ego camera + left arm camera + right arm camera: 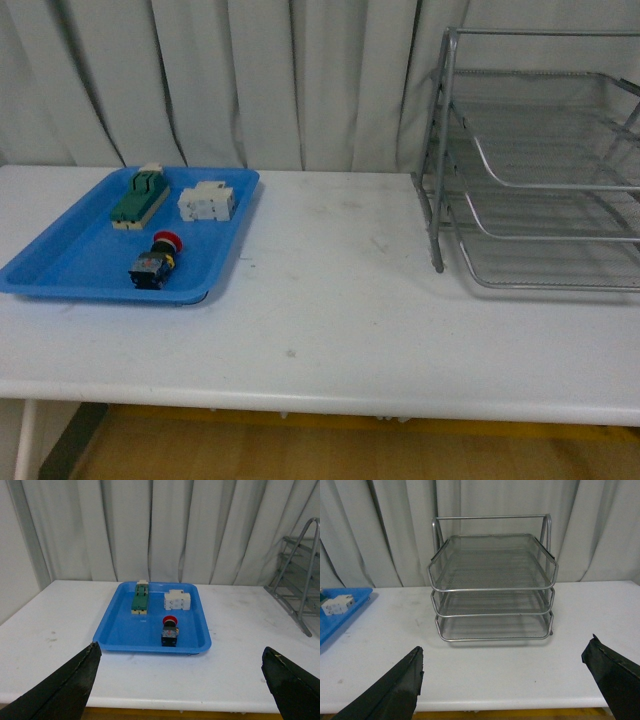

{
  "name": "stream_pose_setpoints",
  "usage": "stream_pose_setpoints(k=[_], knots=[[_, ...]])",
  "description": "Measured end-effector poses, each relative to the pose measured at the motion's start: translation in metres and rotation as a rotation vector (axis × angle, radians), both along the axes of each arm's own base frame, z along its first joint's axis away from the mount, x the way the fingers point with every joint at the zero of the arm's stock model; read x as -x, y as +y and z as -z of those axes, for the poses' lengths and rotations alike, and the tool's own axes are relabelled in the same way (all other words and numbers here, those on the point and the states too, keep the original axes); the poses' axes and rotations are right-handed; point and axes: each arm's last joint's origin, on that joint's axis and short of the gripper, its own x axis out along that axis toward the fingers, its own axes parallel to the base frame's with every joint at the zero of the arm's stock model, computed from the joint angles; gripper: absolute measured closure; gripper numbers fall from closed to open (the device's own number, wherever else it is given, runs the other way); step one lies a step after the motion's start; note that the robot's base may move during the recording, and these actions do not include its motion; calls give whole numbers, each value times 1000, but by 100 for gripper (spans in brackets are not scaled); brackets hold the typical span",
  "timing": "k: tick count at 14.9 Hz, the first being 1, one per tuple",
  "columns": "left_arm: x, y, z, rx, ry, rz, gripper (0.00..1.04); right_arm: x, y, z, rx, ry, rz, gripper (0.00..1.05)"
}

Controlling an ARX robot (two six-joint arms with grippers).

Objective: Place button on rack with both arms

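The button (155, 262), red cap and black body, lies on its side in the blue tray (60, 262) at the table's left; it also shows in the left wrist view (170, 630). The silver three-tier wire rack (540, 190) stands at the right, and shows empty in the right wrist view (492, 587). Neither arm shows in the front view. My left gripper (182, 680) is open and empty, back from the tray near the table's front edge. My right gripper (505, 677) is open and empty, facing the rack from the front edge.
A green-topped block (140, 198) and a white block (207, 201) lie in the tray behind the button. The white table (330, 290) spans between tray and rack. Grey curtains hang behind.
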Motion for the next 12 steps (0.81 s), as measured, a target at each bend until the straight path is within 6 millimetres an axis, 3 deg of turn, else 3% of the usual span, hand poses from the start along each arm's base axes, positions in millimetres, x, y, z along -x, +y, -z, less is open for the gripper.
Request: stream_pose_setpoints(k=[12], knots=[[0,0,0,0,0,0,7,0,0,0,0,0,0,6]])
